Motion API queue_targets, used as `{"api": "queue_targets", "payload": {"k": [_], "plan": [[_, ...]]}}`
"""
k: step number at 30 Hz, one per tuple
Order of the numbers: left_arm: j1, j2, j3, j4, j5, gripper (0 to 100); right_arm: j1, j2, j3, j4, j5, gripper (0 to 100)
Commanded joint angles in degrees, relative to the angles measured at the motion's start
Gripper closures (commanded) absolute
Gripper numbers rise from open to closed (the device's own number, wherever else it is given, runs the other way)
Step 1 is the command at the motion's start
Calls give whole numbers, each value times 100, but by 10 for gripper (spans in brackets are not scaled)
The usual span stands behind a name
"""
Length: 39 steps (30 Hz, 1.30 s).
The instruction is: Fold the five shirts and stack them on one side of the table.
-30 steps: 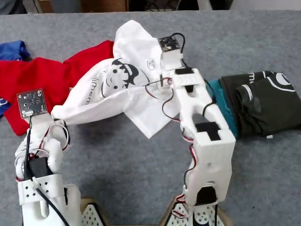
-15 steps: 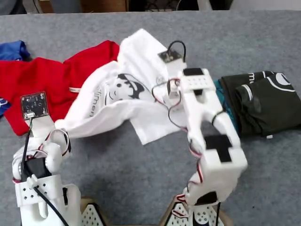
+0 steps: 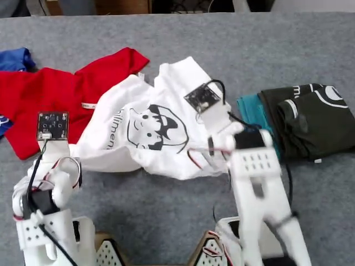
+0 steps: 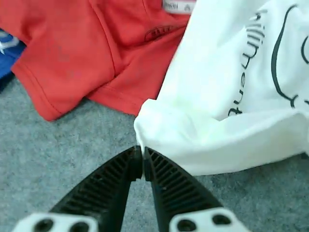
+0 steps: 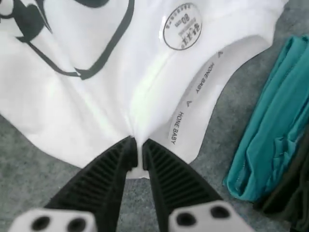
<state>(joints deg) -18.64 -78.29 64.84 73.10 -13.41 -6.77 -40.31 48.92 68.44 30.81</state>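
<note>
A white shirt [image 3: 150,127] with a cartoon face print lies spread face up in the middle of the grey table [image 3: 288,44]. My left gripper [image 3: 71,148] is shut on its corner [image 4: 145,128] at the near left, beside the red shirt [image 3: 50,94]. My right gripper [image 3: 213,124] is shut on a pinched fold of the white shirt [image 5: 96,96] at its right edge, near the printed neck tape. Two folded shirts lie at the right, a teal one [image 3: 258,119] under a dark one [image 3: 310,119].
The red shirt [image 4: 96,53] lies loose at the left, partly under the white one. A blue shirt [image 3: 15,58] is bunched at the far left edge. The teal fold [image 5: 270,130] lies close beside my right gripper. Bare table runs along the back and near side.
My right arm drew the white shirt toward the near side. My right arm swung back toward its base, and the shirt flattened out with its face print now fully showing.
</note>
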Motion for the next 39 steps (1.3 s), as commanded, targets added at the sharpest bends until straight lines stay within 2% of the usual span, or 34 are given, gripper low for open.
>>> {"api": "queue_targets", "payload": {"k": [1,7,10,14,15,17,20,24,28,33,36,39], "plan": [[66,-844,-259,352,-123,972,-62,-1218,40,325,18,984],[57,-2725,-75,712,-422,971,-62,-2448,48,677,0,983],[57,-2321,-207,686,-387,955,-62,-2659,31,853,-88,937],[57,-1960,-365,686,-149,774,-53,-2721,22,888,-475,758],[57,-1960,-418,695,-149,763,-53,-2721,22,888,-448,725],[31,-1960,-532,712,-132,787,-53,-2721,22,862,-440,687],[13,-1916,-708,624,-114,817,-53,-2712,-40,756,-475,684],[4,-1662,-681,-167,299,818,88,-2668,-136,308,-642,684],[13,-387,-690,-1442,501,816,325,-2642,-84,-105,-941,684],[-189,2347,-1059,-2910,563,736,519,-1912,-92,-615,-958,684],[-365,3921,-1771,-3385,563,734,571,-1200,-101,-1029,-958,684],[-391,5240,-2554,-3455,571,736,545,-505,-303,-1222,-967,684]]}}
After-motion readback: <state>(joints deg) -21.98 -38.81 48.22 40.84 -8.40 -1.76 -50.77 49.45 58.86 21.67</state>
